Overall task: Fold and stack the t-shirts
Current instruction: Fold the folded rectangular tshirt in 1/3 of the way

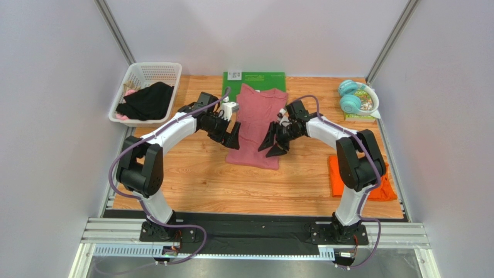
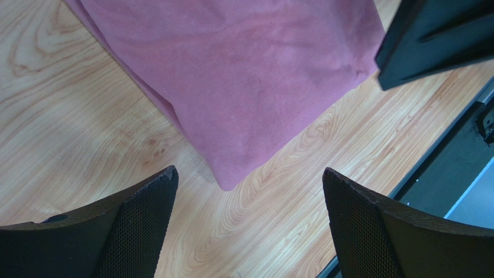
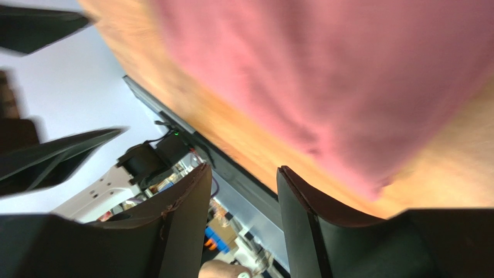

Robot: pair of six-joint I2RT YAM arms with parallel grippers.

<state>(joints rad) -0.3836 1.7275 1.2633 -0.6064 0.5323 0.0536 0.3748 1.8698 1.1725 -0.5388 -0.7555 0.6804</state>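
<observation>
Pink t-shirt (image 1: 254, 124) lay folded into a long strip at table centre, its far end overlapping the green mat (image 1: 264, 79). Left gripper (image 1: 232, 138) was at the strip's left edge near its near corner, fingers wide apart with nothing between them. Right gripper (image 1: 274, 145) was at the right edge, fingers parted and empty; its wrist view was blurred. Orange t-shirt (image 1: 334, 180) lay at the table's right side, partly hidden by the right arm.

No legible text or numbers; a small white label (image 1: 234, 75) on the green mat (image 1: 268, 80), its marks indecipherable.
</observation>
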